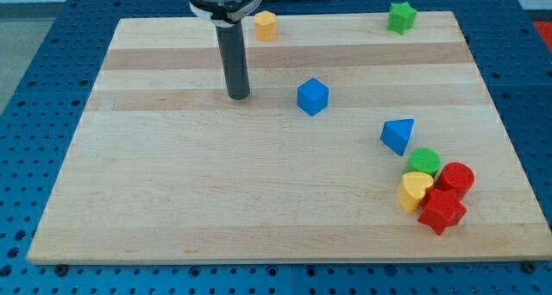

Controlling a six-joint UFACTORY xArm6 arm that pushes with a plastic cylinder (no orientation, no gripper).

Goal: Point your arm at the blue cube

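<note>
The blue cube (313,97) sits on the wooden board (172,191), a little above the middle of the view. My tip (239,96) rests on the board to the cube's left, level with it and about a cube and a half's width away, not touching it. The dark rod rises from the tip to the arm's mount at the view's top.
A blue triangular block (398,135) lies to the cube's lower right. A cluster at the lower right holds a green cylinder (423,162), a red cylinder (455,178), a yellow heart (415,190) and a red star (442,210). A yellow hexagonal block (265,25) and a green star (400,17) sit at the top edge.
</note>
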